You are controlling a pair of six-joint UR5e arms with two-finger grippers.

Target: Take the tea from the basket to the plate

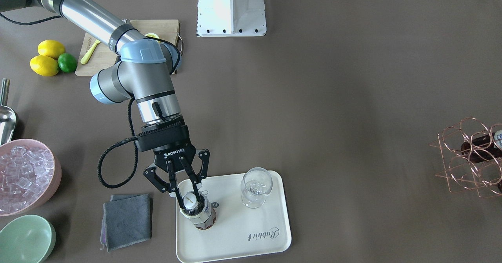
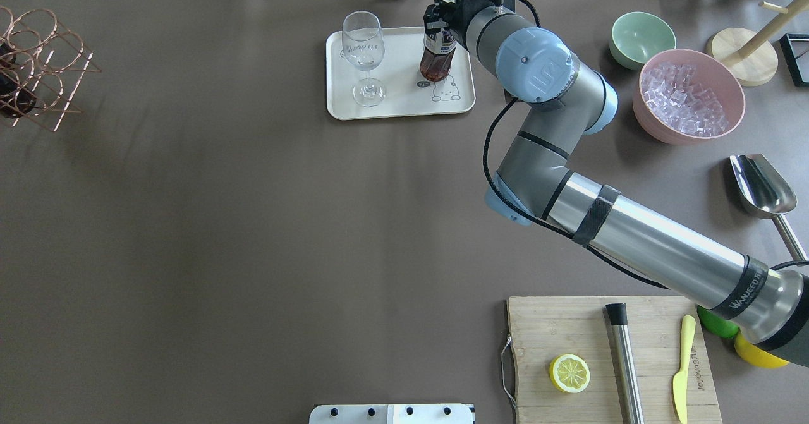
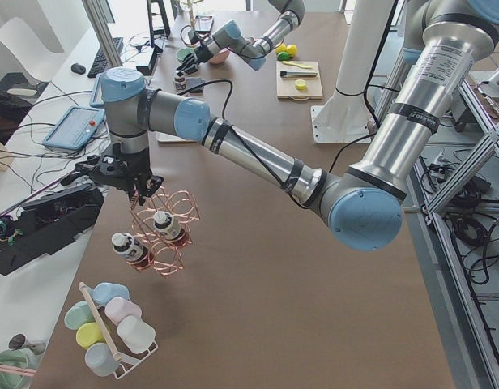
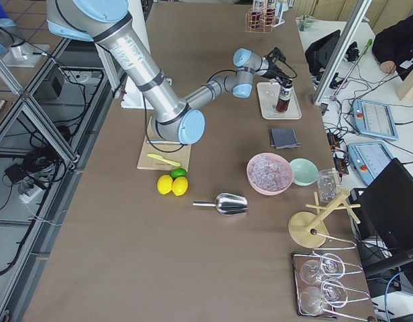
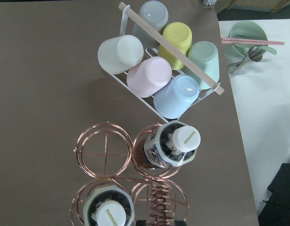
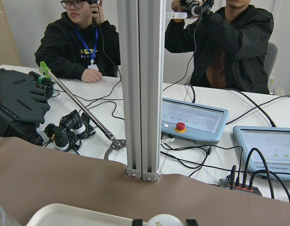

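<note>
A tea bottle point(image 1: 204, 216) stands upright on the cream plate point(image 1: 243, 235), next to the bear drawing point(image 2: 436, 64). My right gripper point(image 1: 191, 200) is shut on its neck just under the white cap, also seen in the overhead view point(image 2: 440, 19). The copper wire basket point(image 2: 38, 64) hangs in the air under my left gripper, holding two more bottles point(image 5: 173, 146) point(image 5: 107, 212). My left gripper point(image 3: 136, 190) is at the basket's handle; I cannot tell if it is open or shut.
A stemmed glass point(image 1: 255, 188) stands on the plate beside the bottle. A grey cloth point(image 1: 127, 220), mint bowl point(image 1: 25, 239) and pink ice bowl point(image 1: 23, 176) lie past the plate. A cutting board point(image 2: 607, 354) is near me. A rack of cups point(image 5: 159, 61) stands by the basket.
</note>
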